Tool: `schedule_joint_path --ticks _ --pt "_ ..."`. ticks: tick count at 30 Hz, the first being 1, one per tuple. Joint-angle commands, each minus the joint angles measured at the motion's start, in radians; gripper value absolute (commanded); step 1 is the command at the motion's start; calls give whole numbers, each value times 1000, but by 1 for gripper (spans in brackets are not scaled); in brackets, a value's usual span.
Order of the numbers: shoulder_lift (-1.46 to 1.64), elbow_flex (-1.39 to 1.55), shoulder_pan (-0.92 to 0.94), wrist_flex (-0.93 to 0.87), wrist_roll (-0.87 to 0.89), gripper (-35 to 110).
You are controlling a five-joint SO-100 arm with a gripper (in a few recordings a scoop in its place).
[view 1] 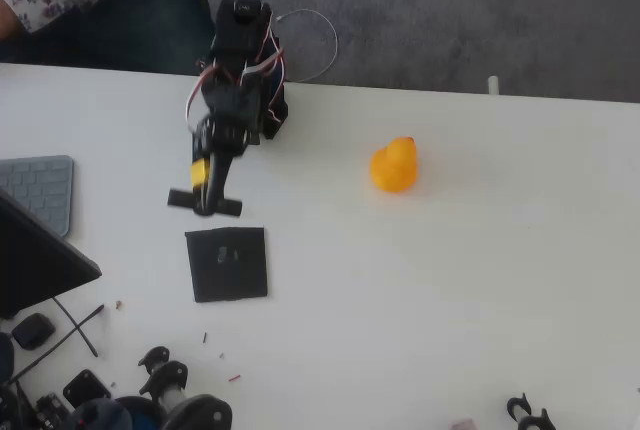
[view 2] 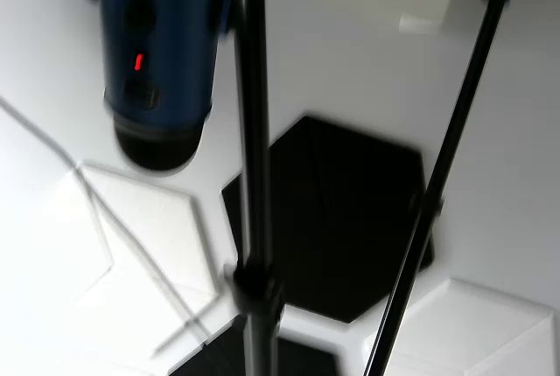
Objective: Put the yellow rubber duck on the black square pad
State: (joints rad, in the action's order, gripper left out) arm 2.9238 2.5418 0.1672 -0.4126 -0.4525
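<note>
Your gripper (view 1: 205, 200), seen from overhead, hangs just above the far edge of the black square pad (view 1: 227, 264), at the left of the white table (view 1: 450, 300). A short dark bar crosses its tip, yet you cannot tell from this angle whether the fingers are spread or pressed together. Nothing yellow sits between them, so judge the pincer empty. The yellow rubber duck (view 1: 394, 166) rests on the bare table well to the right of the gripper and a little farther back than the pad, apart from both. Its small red-orange mark shows at the far right of the body, so its head seems to point far and right, with its long axis running on that diagonal; the blur makes this a loose reading. A grey keyboard (view 1: 40, 190) lies at the left edge.

Through the wrist view you look down on the pad (view 2: 341, 219), crossed by 2 thin dark rods (view 2: 249, 131), beside a blue cylinder (view 2: 157, 52) with a red light.

You are at step 1, the reach, not yet begun. Next you need to swing right, spread the fingers, line them across the duck's narrower width, and descend.
</note>
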Motion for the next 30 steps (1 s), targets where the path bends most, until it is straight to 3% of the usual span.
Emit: schedule_joint_path --ticks 1,11,19,30 --pt "-84 -41 -17 86 -46 1" --pt "-132 -28 -431 95 -328 1" --pt "-132 -26 -626 84 -345 1" --pt "-115 -28 -1072 -146 -333 1"
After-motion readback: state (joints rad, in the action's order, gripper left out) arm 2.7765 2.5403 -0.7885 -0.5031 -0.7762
